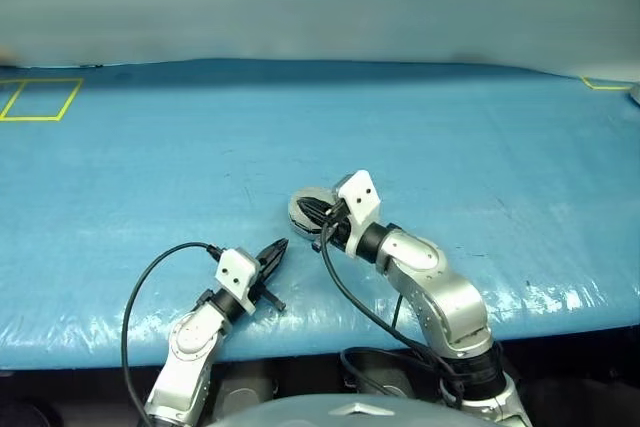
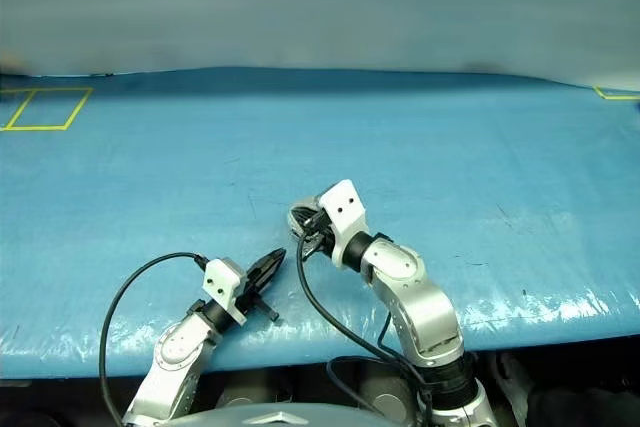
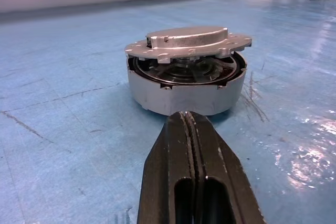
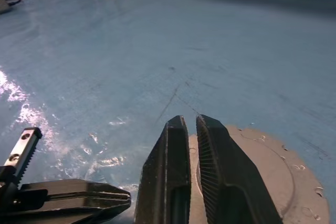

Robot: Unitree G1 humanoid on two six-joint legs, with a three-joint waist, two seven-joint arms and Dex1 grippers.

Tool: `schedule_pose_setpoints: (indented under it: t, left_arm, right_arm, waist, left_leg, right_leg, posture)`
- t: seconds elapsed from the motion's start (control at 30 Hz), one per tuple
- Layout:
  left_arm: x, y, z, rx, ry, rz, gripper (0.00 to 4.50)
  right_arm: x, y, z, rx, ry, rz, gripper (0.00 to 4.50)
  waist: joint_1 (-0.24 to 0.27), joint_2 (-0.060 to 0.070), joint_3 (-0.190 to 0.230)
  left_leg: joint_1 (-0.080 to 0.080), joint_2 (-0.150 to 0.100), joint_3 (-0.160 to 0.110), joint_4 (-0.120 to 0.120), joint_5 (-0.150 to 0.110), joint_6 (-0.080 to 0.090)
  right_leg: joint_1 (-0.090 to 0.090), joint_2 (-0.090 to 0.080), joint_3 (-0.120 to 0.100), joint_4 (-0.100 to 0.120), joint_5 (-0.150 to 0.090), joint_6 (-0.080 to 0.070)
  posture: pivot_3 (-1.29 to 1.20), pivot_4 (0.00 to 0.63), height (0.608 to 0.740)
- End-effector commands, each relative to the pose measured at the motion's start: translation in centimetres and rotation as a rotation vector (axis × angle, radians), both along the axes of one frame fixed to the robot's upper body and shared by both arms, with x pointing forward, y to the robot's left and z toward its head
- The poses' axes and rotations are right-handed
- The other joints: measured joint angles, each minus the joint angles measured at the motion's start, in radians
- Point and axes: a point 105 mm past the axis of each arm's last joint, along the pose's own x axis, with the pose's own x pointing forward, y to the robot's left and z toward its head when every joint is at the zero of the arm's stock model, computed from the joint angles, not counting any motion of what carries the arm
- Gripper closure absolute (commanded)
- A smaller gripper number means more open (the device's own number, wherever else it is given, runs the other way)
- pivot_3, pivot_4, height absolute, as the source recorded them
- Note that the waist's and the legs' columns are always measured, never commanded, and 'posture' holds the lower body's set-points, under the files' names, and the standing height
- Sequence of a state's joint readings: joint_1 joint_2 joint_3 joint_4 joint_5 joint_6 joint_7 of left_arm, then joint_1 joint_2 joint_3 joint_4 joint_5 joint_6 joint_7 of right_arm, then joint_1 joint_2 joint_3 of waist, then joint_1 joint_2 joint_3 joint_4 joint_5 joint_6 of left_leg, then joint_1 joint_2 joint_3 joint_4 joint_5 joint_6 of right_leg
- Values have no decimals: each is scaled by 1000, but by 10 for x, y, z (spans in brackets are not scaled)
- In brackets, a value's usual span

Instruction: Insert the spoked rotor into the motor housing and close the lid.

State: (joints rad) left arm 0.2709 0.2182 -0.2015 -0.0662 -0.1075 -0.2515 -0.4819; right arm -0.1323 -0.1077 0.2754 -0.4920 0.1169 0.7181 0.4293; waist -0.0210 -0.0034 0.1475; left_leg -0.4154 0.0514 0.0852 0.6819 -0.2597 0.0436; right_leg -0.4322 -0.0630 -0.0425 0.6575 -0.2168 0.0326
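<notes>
Blue plastic sheeting covers the surface (image 1: 450,147), scuffed with fine dark scratches and shiny along its near edge. Near the middle of that near part sits the motor housing (image 3: 186,90), a low round grey puck standing flat on the sheeting. Its lid (image 3: 189,43) lies on top of it, plain grey side up with a notched rim, and seems to sit a little proud: in the left wrist view a dark gap runs under the lid's edge, and through it the spoked rotor (image 3: 184,70) shows inside the housing, silver spokes against a dark ring. The left tool (image 1: 274,253) rests low just in front of the housing, on its left side, pointing toward it; its two black fingers (image 3: 181,150) are pressed together with nothing between them, tips near the housing's wall but apart from it. The right tool (image 4: 191,129) hangs just above the lid, coming at the housing from the right; its ribbed fingers stand a narrow slit apart and grip nothing. Far from the housing, yellow tape (image 1: 40,99) marks a rectangle at the back left corner of the surface.
</notes>
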Motion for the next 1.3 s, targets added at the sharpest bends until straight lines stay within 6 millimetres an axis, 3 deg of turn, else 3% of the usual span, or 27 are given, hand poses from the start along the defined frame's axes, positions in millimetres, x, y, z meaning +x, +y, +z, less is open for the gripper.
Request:
schedule_pose_setpoints:
  t: [0.03, 0.33, 0.57, 0.87, 1.07, 1.3]
  left_arm:
    - [0, -6, 14, -9, -45, -13, 4500]
    - [0, -10, 16, -17, -50, -21, 4500]
    - [1, -12, 17, -20, -44, -31, 4500]
    - [-3, -17, 19, -20, -31, -66, 4500]
    - [-2, -17, 18, -20, -30, -69, 4500]
    - [-1, -16, 18, -13, -34, -70, 4500]
  right_arm:
    - [1, -1, 12, -25, -53, -50, 2948]
    - [16, 8, 0, -113, 9, -121, 31]
    - [22, 10, -10, -112, 43, -140, 31]
    - [27, -3, -25, -129, 73, -191, 31]
    - [25, -2, -26, -146, 52, -169, 1470]
    - [24, 0, -28, -181, 36, -144, 1467]
  waist:
    - [0, 0, 0]
    - [0, 0, 0]
    - [0, -1, 0]
    - [0, -1, 0]
    - [0, -1, 0]
    - [0, -1, 0]
  left_leg:
    - [0, 0, 0, 0, 0, 0]
    - [-5, 0, 0, 0, 0, 0]
    - [-7, 0, 0, 0, 0, 1]
    - [-10, 0, 0, 0, 0, 1]
    - [-10, 0, 0, 0, 0, 1]
    - [-10, 0, 0, 1, 0, 1]
  right_leg:
    - [-2, 0, 0, 0, 0, 0]
    - [-7, 1, 0, 0, 1, -2]
    - [-7, 1, 1, 0, 1, 0]
    - [-7, 2, 1, 0, 1, 0]
    - [-7, 2, 1, 1, 1, 0]
    - [-7, 2, 1, 1, 1, 1]
  posture:
    - [0, 150, 740]
    - [0, 150, 740]
    - [0, 150, 740]
    - [0, 150, 740]
    - [0, 150, 740]
    - [0, 150, 740]
